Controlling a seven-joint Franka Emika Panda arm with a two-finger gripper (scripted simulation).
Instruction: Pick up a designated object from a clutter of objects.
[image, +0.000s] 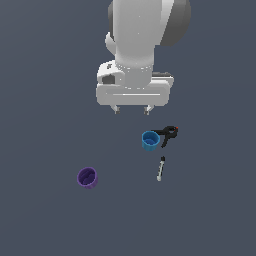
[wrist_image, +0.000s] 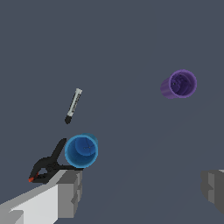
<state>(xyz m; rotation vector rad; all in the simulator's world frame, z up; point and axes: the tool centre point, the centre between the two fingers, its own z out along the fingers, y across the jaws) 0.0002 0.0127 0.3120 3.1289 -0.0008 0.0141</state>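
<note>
We are holding our gripper (image: 132, 110) spread wide — nothing in it. The blue cup (image: 150, 140) is sitting just below it, toward the exterior view's right — touching the black clamp (image: 169, 134).

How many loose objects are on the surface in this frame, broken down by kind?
Cups: 2, a blue cup and a purple cup
Clamps: 1, a black clamp with a red tip, right beside the blue cup
Markers: 1, a thin white-and-black marker
Total: 4
</note>
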